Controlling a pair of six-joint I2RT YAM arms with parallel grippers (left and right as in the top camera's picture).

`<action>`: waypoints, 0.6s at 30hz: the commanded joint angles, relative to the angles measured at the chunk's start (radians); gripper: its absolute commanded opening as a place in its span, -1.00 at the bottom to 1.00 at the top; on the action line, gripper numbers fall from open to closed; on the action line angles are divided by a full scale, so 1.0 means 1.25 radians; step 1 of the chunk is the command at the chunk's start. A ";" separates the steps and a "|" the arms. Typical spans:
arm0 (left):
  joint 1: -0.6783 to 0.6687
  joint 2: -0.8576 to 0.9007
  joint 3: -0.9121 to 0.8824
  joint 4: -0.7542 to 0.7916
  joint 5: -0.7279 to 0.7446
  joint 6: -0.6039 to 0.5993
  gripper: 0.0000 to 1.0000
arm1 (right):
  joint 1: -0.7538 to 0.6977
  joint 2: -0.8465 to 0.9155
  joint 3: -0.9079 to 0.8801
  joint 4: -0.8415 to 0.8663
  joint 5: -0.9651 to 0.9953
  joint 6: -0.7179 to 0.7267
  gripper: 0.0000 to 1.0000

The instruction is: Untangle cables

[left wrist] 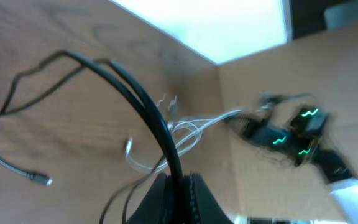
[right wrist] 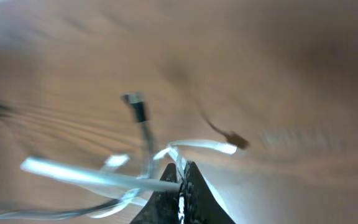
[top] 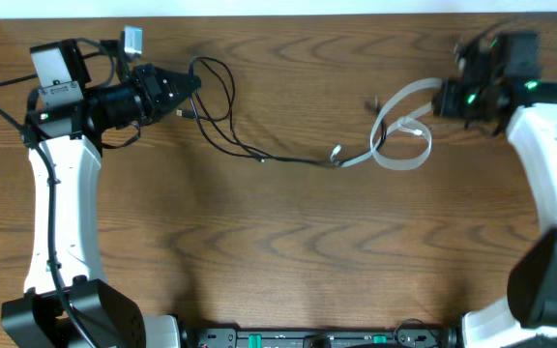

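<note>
Held up above the brown table, a thin black cable and a flat white cable meet near the middle. The left gripper is at the far left. Its fingers are pinched tight on the black cable, which makes big loops right beside it. The right gripper is at the far right. Its fingers are squeezed together on the white cable, which curls in a loop just to its left.
</note>
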 commanded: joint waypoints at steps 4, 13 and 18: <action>-0.063 -0.019 0.008 -0.107 -0.154 0.125 -0.85 | -0.022 -0.132 0.179 0.032 -0.174 0.082 -0.98; -0.081 -0.018 0.008 -0.193 -0.481 0.148 -0.85 | -0.116 -0.228 0.255 0.062 -0.080 0.125 -0.98; -0.081 -0.018 0.008 -0.203 -0.635 0.148 -0.85 | -0.210 -0.233 0.254 0.002 0.030 0.124 -0.98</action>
